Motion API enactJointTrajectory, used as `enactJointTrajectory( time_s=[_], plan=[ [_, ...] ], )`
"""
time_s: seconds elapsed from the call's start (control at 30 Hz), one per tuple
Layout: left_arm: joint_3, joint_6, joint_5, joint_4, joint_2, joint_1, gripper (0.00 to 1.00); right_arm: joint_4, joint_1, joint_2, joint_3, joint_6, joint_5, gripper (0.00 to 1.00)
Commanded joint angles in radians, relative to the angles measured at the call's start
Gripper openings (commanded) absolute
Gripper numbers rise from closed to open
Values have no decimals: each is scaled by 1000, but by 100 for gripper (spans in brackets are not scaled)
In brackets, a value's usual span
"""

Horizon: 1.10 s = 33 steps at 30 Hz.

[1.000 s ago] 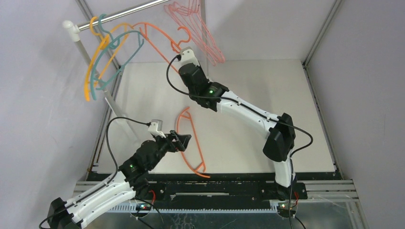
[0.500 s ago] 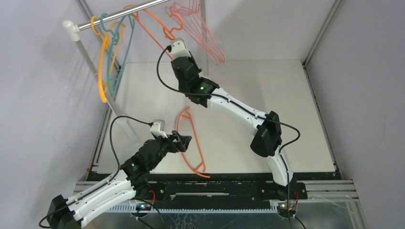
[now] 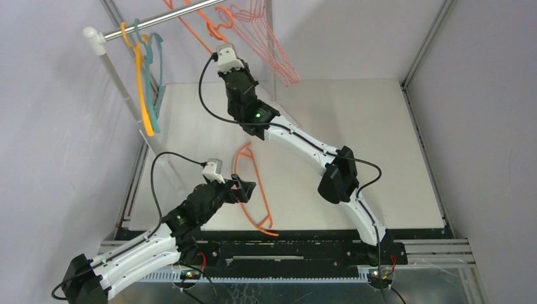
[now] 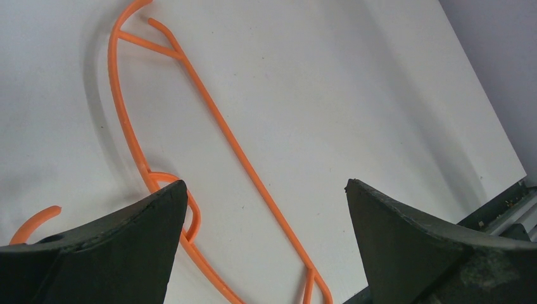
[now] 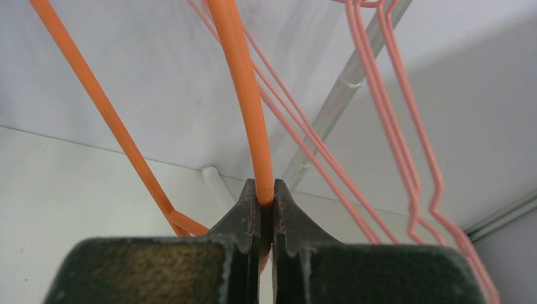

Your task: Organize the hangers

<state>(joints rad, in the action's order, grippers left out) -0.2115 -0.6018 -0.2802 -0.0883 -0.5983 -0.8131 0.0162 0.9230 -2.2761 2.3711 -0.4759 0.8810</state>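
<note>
Right arm [image 3: 297, 142] has swung up and left toward the rail [image 3: 166, 17], taking its orange hanger [image 5: 244, 82] along; the yellow hanger [image 3: 144, 95] and teal hanger [image 3: 155, 76] have settled edge-on under the rail; right jaws are pinched tight on the orange wire, just beside the pink hangers [image 3: 272, 50]; left jaws are spread wide, low over a second orange hanger [image 4: 234, 140] lying flat on the desk [image 3: 354, 114].

Pink hangers [image 3: 269, 47] run off top view's upper edge. Held orange hanger [image 5: 244, 95] cut off above, right wrist view. Table hanger [image 4: 234, 142] partly behind left gripper [image 4: 266, 183].
</note>
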Motion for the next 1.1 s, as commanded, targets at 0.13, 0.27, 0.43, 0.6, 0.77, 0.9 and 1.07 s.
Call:
enactJointTrajectory(
  time_s=[0.13,0.27,0.43,0.6,0.77,0.9,1.07],
  plan=[
    [-19,8,11,-25,31,3,99,238,-20,-47,74,-78,-36,0],
    [-14,14,2,-15,36,3,99,251,-34,-51,85,-47,-57,0],
    [-19,18,1,-16,28,3,99,259,-40,-64,108,-23,-118,0],
    [-16,10,6,-19,33,3,100,225,-43,-110,180,5,-199,0],
    [-19,17,0,-4,46,3,99,210,-53,-123,195,52,-320,11],
    [-19,19,-5,4,55,3,100,197,-55,-139,217,60,-398,13],
    [-24,18,-9,3,44,2,100,166,-69,-164,251,99,-448,15]
  ],
)
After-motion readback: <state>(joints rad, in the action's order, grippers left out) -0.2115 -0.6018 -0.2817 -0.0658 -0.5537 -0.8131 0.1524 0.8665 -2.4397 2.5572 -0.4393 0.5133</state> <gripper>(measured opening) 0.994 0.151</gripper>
